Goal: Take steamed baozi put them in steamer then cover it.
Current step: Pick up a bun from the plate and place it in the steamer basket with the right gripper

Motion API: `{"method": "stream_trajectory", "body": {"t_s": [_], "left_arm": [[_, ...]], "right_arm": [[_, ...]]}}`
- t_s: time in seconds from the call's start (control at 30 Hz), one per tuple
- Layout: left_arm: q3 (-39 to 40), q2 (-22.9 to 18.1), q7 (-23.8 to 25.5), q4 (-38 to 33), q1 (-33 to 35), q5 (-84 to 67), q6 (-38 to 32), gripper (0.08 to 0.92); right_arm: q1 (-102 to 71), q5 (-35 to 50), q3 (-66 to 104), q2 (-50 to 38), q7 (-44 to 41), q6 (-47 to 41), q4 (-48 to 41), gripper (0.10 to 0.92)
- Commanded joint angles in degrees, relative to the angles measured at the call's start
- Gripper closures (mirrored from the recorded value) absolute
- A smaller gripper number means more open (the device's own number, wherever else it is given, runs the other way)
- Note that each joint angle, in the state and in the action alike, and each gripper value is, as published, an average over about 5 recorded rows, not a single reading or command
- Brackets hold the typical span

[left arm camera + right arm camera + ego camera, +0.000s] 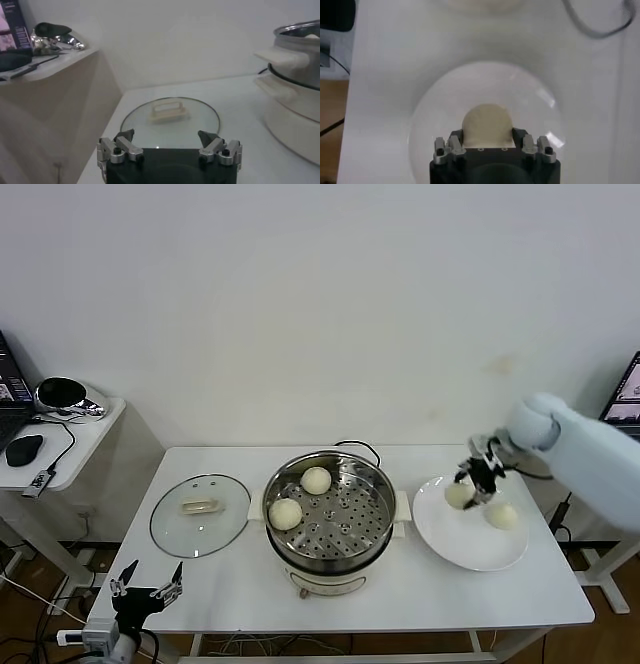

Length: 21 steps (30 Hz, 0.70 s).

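The steamer (340, 526) stands in the middle of the white table with two steamed baozi (316, 480) (285, 513) on its perforated tray. My right gripper (478, 481) reaches down over the white plate (470, 546) and is shut on a third baozi (459, 495). In the right wrist view that baozi (487, 124) sits between the two dark fingers (456, 137) above the plate (427, 125). Another baozi (502, 516) lies on the plate beside it. My left gripper (147, 589) hangs open off the table's front left corner, in front of the glass lid (170, 120).
The clear glass lid (200, 514) with its cream handle lies flat on the table left of the steamer. A black cord (358, 449) runs behind the pot. A low side table (70, 434) with a mouse and gear stands at far left.
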Motion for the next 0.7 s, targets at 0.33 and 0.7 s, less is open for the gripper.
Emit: {"method": "stream_trajectory", "body": {"t_s": [0.33, 0.7], "left_arm": [[-0.72, -0.83, -0.51, -0.82, 0.05, -0.58, -0.28, 0.177], [-0.91, -2.18, -0.63, -2.7, 1.28, -0.68, -0.39, 0.177]], "right_arm": [[13.23, 3.28, -9.85, 17.54, 0.92, 31.15, 3.9, 0.423], [9.81, -14.7, -12.22, 23.2, 8.02, 42.65, 8.16, 0.419]]}}
